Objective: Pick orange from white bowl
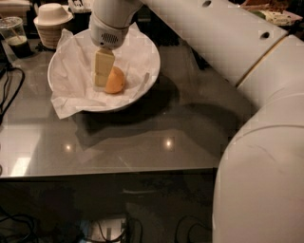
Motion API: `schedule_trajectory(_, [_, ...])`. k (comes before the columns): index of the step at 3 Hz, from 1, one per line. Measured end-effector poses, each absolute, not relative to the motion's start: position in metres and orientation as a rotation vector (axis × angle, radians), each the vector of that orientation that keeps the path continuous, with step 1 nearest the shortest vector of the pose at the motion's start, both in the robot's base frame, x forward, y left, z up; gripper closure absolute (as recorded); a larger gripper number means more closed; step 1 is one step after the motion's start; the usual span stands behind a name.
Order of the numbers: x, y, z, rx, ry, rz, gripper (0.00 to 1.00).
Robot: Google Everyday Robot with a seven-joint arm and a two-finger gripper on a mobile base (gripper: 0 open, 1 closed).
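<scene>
The white bowl (142,45) stands on the grey table at the back left, lined with crumpled white paper (71,76). The orange (116,80) lies inside it, a little right of the middle. My gripper (103,76) reaches down into the bowl from above, its cream tip near the orange's left side. The white arm (213,33) runs from the right across the bowl's back rim and hides part of it.
A cream ribbed lidded bowl (52,21) stands behind the white bowl. A plastic cup with dark drink (14,35) is at the far left, with black cables (9,90) below it. A food tray (278,14) sits at the back right. The table's front edge (109,171) is near.
</scene>
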State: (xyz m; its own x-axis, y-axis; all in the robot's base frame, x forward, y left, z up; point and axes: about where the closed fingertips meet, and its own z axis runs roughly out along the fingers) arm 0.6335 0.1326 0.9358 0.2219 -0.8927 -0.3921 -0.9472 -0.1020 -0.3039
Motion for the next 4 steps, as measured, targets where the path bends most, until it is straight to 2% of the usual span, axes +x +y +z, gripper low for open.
schedule_trajectory(1, [0.6331,0.1331,0.942,-2.016,1.68,0.121,0.19])
schedule_trajectory(2, [0.6331,0.1331,0.942,-2.016,1.68,0.121,0.42])
schedule_trajectory(3, [0.6331,0.1331,0.9419,-2.016,1.68,0.121,0.39])
schedule_trajectory(4, [0.6333,0.1332,0.9413,-2.016,1.681,0.122,0.27])
